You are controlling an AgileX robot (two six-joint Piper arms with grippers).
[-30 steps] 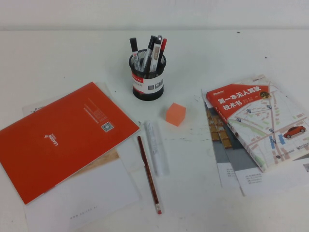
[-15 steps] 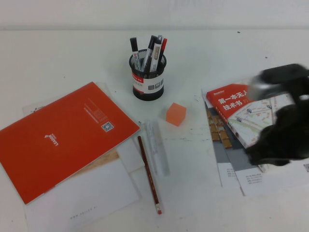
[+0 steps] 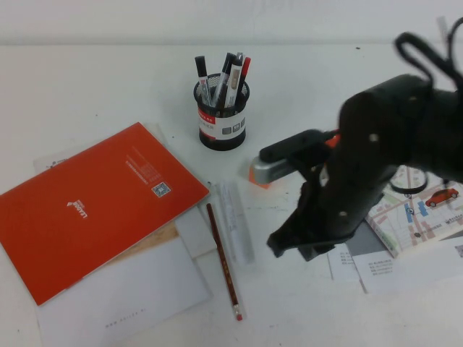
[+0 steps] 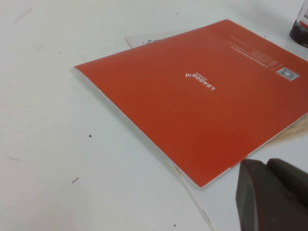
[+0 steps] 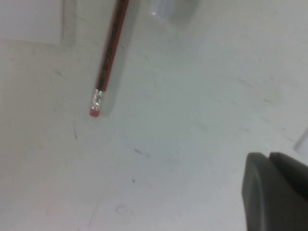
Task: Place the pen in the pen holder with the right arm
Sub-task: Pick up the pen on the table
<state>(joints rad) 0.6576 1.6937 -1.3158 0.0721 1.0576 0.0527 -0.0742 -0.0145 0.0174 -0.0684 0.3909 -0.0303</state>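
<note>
The whitish translucent pen [image 3: 235, 220] lies on the table beside a thin dark red pencil [image 3: 223, 260]. The black mesh pen holder [image 3: 222, 123], with several markers in it, stands farther back. My right arm [image 3: 383, 144] reaches in from the right. My right gripper [image 3: 281, 244] is moving just right of the pen, apart from it. In the right wrist view the gripper [image 5: 267, 156] has its jaws together and empty, with the pencil [image 5: 109, 53] and the pen's end [image 5: 171, 9] ahead. My left gripper [image 4: 264, 163] is shut and empty with the orange notebook ahead of it.
An orange notebook [image 3: 94, 202] on white papers [image 3: 123, 296] lies left of the pen. An orange cube [image 3: 255, 176] shows partly behind the right arm. A map book [image 3: 427, 206] and leaflets [image 3: 391, 267] lie at the right, partly under the arm.
My right arm has swung in from the right edge to the middle of the table, and is still moving, just right of the pen. It now covers much of the map book and the cube.
</note>
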